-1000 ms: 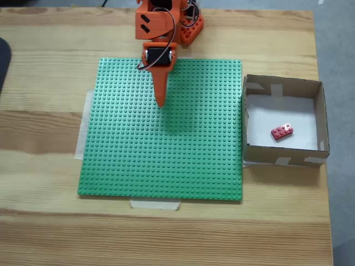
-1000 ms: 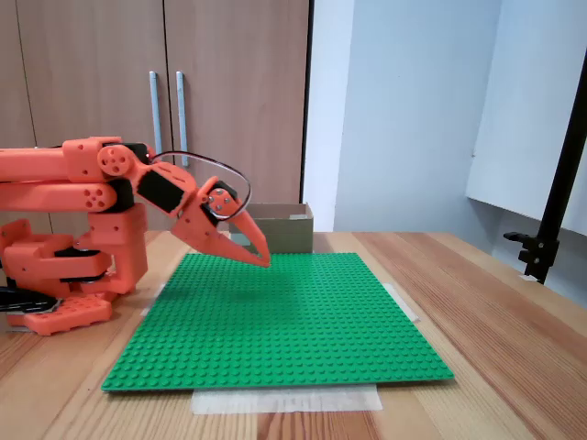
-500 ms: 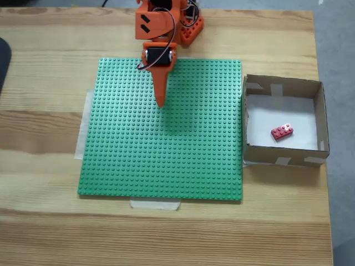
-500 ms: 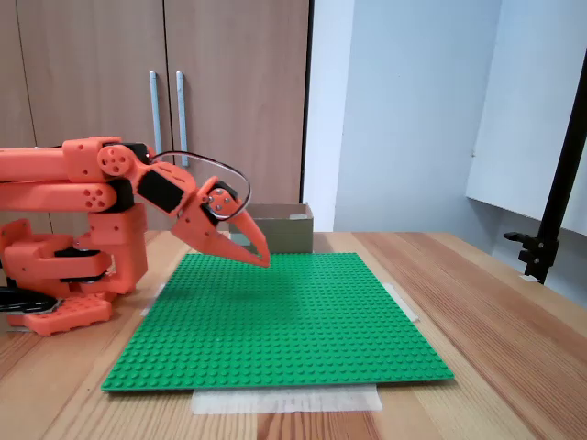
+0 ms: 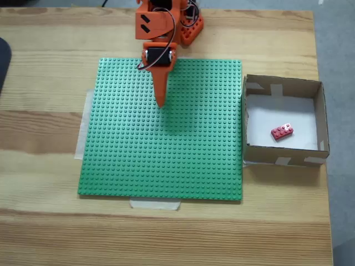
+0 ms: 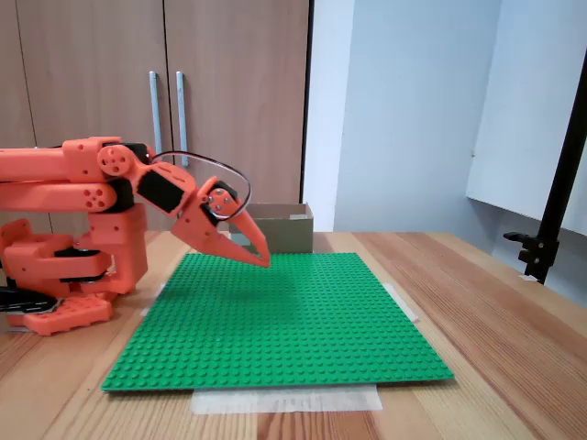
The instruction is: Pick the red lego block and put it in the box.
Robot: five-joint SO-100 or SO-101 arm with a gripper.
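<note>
The red lego block point(image 5: 282, 131) lies on the white bottom of the box point(image 5: 319, 116), which stands to the right of the green baseplate point(image 5: 166, 144) in a fixed view looking down. In the other fixed view the box point(image 6: 280, 227) shows behind the gripper, its inside hidden. My orange gripper point(image 5: 161, 102) hangs above the upper left part of the baseplate, far from the box, shut with nothing in it. From the side the gripper point(image 6: 261, 259) points down at a slant, a little above the plate.
The arm's orange base point(image 5: 186, 27) sits at the table's far edge. Pale tape point(image 5: 155, 204) holds the baseplate to the wooden table point(image 5: 44, 221). A dark object point(image 5: 3, 61) shows at the left edge. Cabinet doors point(image 6: 165, 110) stand behind the table.
</note>
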